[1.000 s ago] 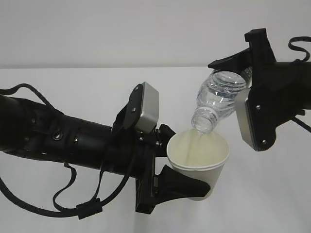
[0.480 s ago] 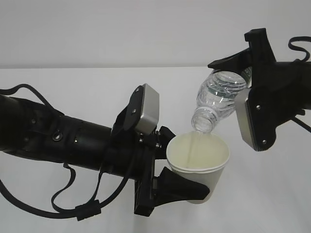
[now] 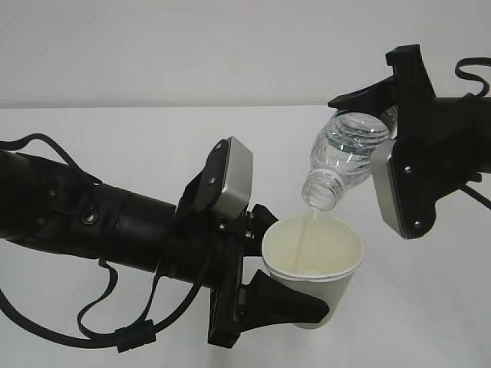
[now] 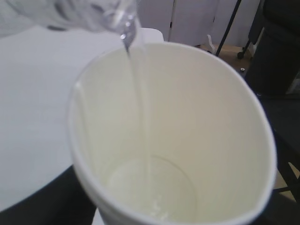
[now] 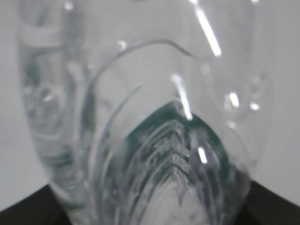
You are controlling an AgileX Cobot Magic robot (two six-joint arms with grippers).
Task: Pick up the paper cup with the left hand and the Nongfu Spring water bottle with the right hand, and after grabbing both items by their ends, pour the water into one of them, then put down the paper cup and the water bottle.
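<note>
The left hand (image 3: 265,287) stands clamped around the paper cup (image 3: 312,268) low on its wall, held upright above the table (image 3: 115,138); the right hand (image 3: 387,115) grips the tilted Nongfu Spring water bottle (image 3: 341,157). Best hold the neck over the cup's middle. A thin stream of water (image 4: 140,103) falls into a shallow pool.

The bottle (image 3: 343,157) hangs tilted at one o'clock above the cup (image 3: 313,264). Its neck points toward seven o'clock. A stream of water (image 4: 139,89) runs into the cup.
</note>
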